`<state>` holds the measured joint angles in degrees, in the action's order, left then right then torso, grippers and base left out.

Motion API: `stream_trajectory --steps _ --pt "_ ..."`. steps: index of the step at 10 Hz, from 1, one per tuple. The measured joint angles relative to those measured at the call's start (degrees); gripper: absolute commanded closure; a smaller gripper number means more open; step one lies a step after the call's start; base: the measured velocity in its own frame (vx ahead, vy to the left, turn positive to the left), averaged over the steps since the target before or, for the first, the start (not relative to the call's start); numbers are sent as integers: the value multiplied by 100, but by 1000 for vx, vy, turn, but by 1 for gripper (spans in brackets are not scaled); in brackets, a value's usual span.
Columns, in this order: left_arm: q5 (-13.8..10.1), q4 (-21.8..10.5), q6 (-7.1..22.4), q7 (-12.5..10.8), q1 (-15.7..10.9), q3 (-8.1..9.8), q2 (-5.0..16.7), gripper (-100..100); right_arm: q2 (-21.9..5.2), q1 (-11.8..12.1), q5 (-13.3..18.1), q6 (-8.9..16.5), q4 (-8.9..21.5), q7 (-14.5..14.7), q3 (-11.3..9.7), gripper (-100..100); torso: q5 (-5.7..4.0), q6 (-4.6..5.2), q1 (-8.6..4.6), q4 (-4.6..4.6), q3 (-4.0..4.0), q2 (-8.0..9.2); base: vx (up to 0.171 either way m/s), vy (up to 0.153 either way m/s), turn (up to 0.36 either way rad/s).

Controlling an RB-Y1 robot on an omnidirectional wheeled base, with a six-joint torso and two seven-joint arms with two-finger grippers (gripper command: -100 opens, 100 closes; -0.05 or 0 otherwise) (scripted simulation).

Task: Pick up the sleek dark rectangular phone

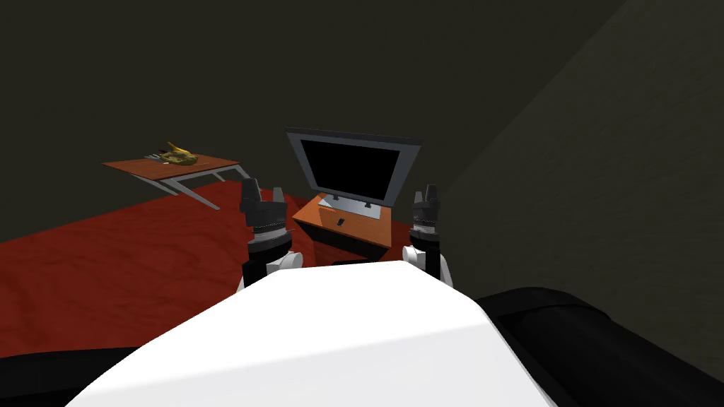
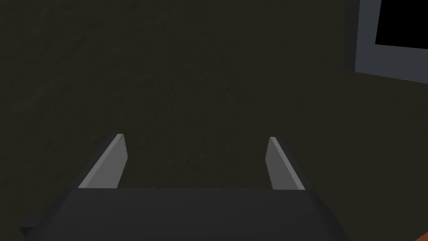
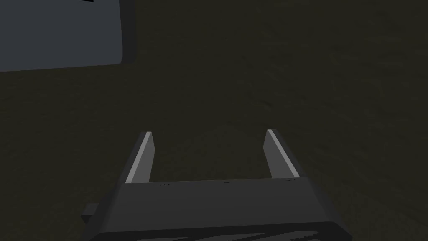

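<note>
Nothing grasped yet: our left gripper [image 2: 195, 138] and right gripper [image 3: 207, 133] both gape empty (fingers wide apart), and the phone [image 1: 340, 222] lies untouched on the stand [image 1: 375, 225] ahead.

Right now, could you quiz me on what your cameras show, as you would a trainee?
1. True or false: the phone lies on the orange stand, in front of the television.
2. The left arm's fingers and the right arm's fingers are: A) open and empty; B) shut on the phone; C) one pair open, one shut.
3. Fill in: seen from my head, the side table stands to the television's ____.

Key: 1 true; 2 A; 3 left.
</note>
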<state>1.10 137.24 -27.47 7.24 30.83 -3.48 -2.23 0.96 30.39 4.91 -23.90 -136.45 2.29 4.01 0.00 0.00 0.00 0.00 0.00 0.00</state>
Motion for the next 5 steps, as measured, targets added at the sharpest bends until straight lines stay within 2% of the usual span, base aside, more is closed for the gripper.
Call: stream_trajectory --steps 2,5 --pt "-80 -86 30 78 -21 20 248 -100 0 -1 0 0 0 0 0 0 2 1 11 2 6 10 -42 29 -108" --pt "-331 -358 147 327 -81 68 727 -100 0 -1 0 0 0 0 0 0 4 1 20 5 13 22 -63 45 -201"
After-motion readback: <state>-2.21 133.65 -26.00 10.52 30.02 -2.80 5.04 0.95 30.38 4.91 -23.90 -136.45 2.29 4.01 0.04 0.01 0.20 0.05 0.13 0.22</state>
